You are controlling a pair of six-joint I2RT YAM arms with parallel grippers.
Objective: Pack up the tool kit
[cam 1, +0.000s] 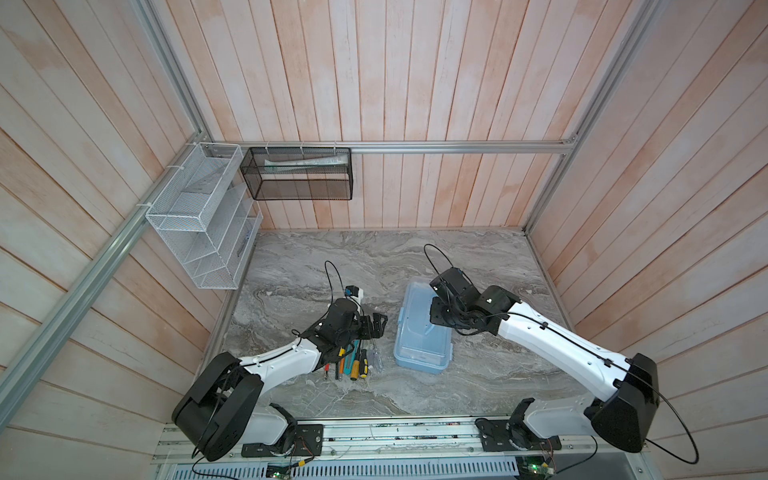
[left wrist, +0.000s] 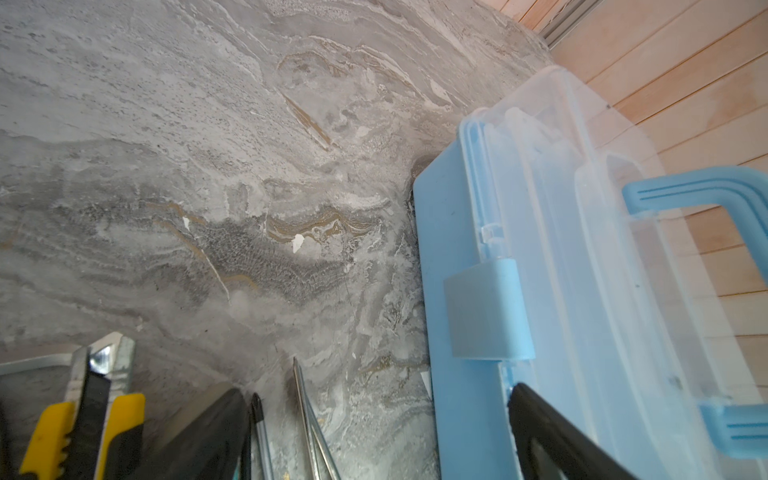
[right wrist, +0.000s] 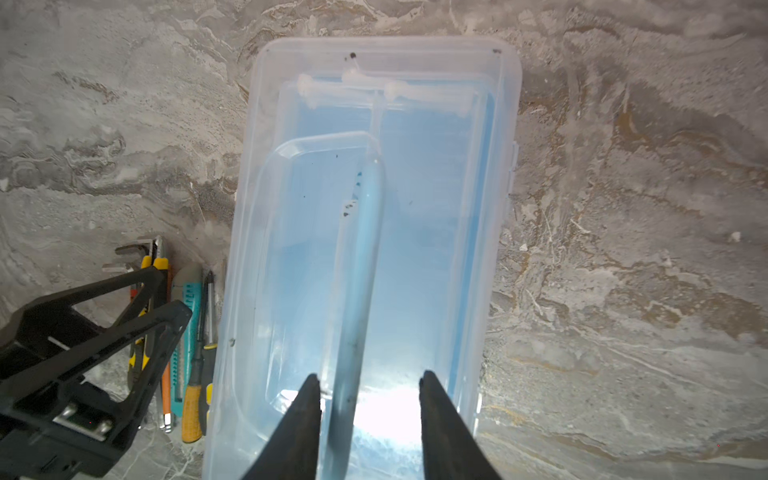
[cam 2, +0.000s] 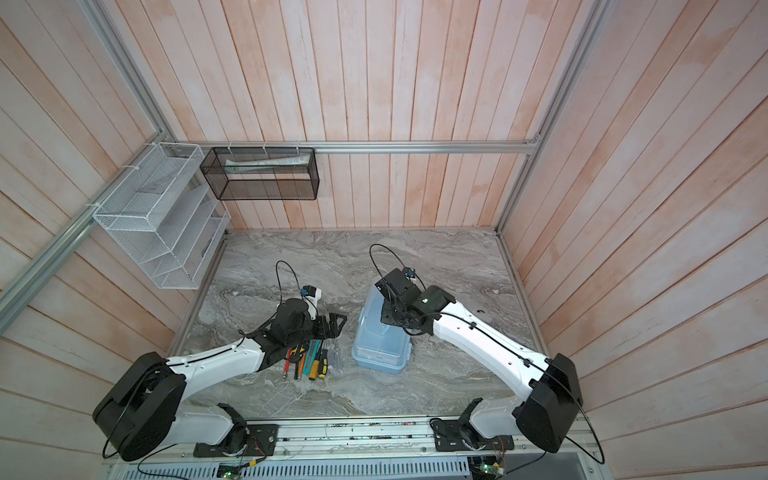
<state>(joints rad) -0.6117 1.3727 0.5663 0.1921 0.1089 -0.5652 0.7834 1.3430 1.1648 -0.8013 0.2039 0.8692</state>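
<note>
While the lid of the light blue box is shut and the tools lie outside it, packing has hardly begun, and the next move likely turns on the blue handle. It runs along the box's long axis, pointing away from the robot's base, and the right gripper hangs directly over the lid with its jaws apart, one on each side of that handle: close beside one finger, clear of the other, so nothing is clamped. The box sits on the worktop right of centre. Screwdrivers and utility knives lie in a row just beside its left long side, parallel to it. Above them hovers the left gripper, spread wide and empty. It is the nearer arm to both the tools and the blue side latch facing them; the right arm is nearer the handle.
</note>
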